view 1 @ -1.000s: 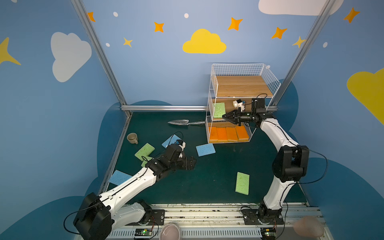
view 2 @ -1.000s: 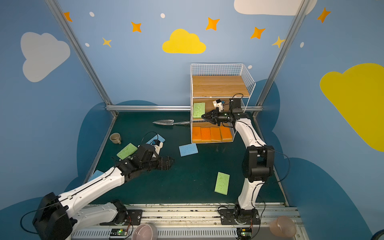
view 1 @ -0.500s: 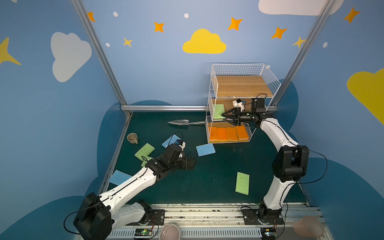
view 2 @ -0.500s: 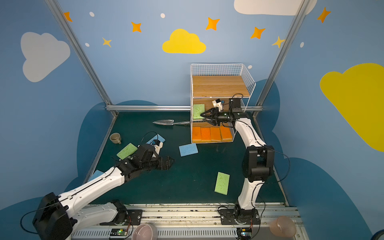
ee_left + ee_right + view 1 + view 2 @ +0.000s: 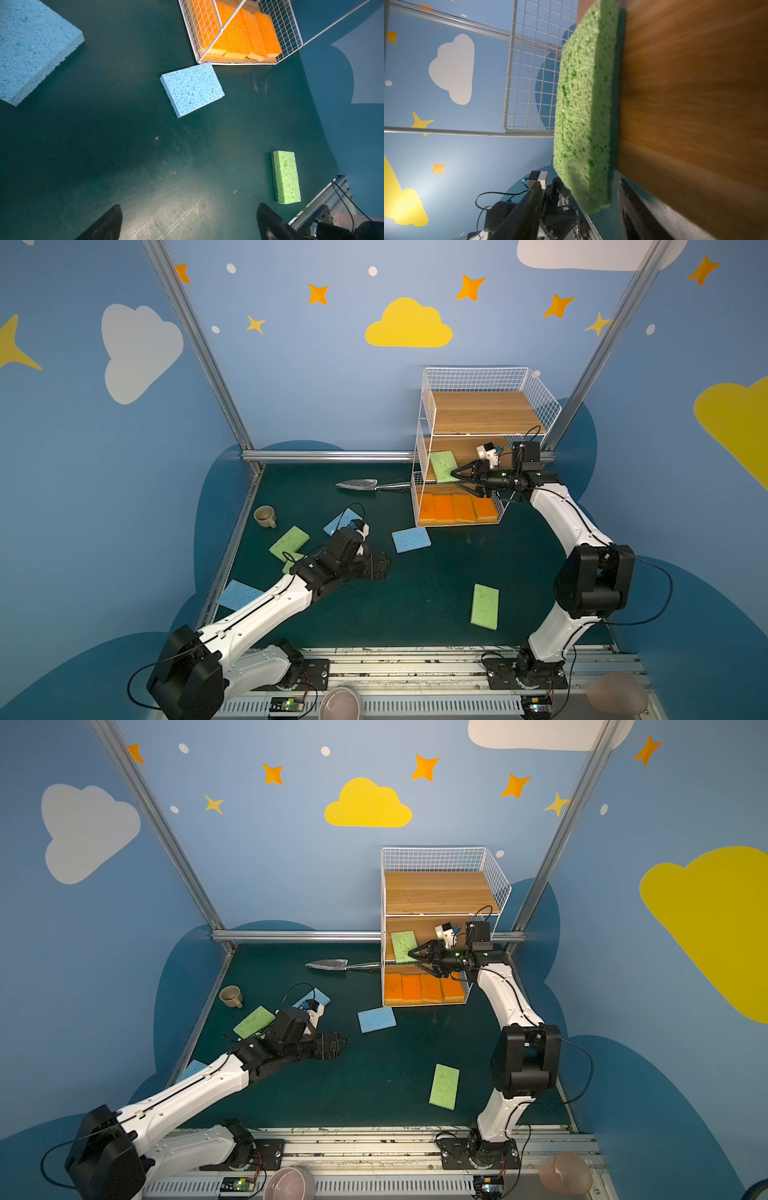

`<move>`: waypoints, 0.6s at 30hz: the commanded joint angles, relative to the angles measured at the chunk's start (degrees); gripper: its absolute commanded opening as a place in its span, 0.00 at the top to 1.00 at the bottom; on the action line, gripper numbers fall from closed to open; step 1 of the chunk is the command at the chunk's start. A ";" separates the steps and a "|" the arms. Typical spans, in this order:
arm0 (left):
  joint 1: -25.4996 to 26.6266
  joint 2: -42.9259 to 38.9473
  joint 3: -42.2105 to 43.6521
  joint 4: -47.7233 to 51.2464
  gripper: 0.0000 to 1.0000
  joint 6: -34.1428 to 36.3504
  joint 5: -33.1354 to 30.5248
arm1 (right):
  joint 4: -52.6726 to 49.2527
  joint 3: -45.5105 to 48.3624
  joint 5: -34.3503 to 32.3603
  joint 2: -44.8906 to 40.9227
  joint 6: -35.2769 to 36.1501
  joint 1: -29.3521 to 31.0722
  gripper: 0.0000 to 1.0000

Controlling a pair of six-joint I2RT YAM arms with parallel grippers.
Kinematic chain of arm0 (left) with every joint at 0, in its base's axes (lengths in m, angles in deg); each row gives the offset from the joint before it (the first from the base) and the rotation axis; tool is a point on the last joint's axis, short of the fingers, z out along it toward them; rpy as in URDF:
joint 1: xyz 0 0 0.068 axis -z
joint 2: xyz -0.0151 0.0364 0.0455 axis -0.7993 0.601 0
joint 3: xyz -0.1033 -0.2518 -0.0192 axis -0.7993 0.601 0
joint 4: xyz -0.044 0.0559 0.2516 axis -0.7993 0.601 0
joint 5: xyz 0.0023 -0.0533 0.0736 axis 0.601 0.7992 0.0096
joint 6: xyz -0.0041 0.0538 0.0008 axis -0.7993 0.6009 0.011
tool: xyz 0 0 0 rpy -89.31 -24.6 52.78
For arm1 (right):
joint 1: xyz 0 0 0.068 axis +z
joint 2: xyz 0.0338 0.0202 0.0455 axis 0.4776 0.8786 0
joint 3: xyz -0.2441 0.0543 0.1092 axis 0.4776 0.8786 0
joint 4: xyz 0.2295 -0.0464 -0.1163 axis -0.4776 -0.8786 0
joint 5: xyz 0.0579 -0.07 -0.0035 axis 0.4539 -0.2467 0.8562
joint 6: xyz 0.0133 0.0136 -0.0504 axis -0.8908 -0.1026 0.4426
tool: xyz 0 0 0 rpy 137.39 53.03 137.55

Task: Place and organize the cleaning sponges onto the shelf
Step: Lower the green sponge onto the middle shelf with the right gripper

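The shelf [image 5: 478, 435] [image 5: 436, 915] stands at the back right. Several orange cleaning sponges [image 5: 457, 508] [image 5: 239, 35] line its bottom board. A green sponge [image 5: 442, 466] [image 5: 583, 104] lies at the left of the middle board, its near end past the front edge. My right gripper [image 5: 457, 480] [image 5: 412, 960] [image 5: 580, 182] is open, its fingers on either side of that end with gaps. On the mat lie blue sponges [image 5: 411, 539] [image 5: 192, 89], [image 5: 343, 519], [image 5: 239, 594] and green ones [image 5: 485, 606] [image 5: 286, 176], [image 5: 289, 541]. My left gripper [image 5: 384, 564] [image 5: 190, 205] is open and empty over bare mat.
A metal trowel [image 5: 357, 484] lies left of the shelf's foot. A beige cup [image 5: 264, 516] stands near the left wall. A pink bowl [image 5: 340, 705] sits at the front rail. Frame posts [image 5: 582, 377] flank the shelf.
My right gripper's jaws have spread apart off the green sponge, which stays on the middle board. The left arm has not moved.
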 commanded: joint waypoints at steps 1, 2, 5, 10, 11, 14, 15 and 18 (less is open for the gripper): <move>-0.19 -0.91 -1.13 1.15 0.01 -0.32 -0.35 | -2.09 0.43 -4.19 -2.83 1.34 0.33 0.61; -0.15 -1.03 -1.09 1.15 0.01 -0.41 -0.40 | -1.78 0.59 -4.21 -2.87 0.99 0.24 0.69; -0.19 -1.38 -1.07 1.28 0.01 -0.57 -0.31 | -1.45 0.22 -3.86 -2.36 -0.13 0.37 0.84; -0.15 -1.77 -1.25 1.60 0.01 -0.50 -0.57 | 0.22 0.41 -3.99 -2.40 -1.48 0.46 0.84; -0.18 -1.76 -1.24 1.65 0.01 -0.46 -0.57 | 0.67 0.46 -3.77 -2.32 -1.78 0.58 0.84; -0.17 -1.64 -1.24 1.63 0.01 -0.41 -0.65 | 1.72 0.02 -3.17 -1.80 -2.80 0.85 0.84; -0.19 -1.68 -1.13 1.52 0.00 -0.47 -0.66 | 2.15 -0.06 -3.15 -1.70 -2.95 0.99 0.84; -0.19 -1.51 -1.07 1.26 0.00 -0.46 -0.66 | 3.46 -0.24 -2.82 -1.20 -4.04 1.45 0.84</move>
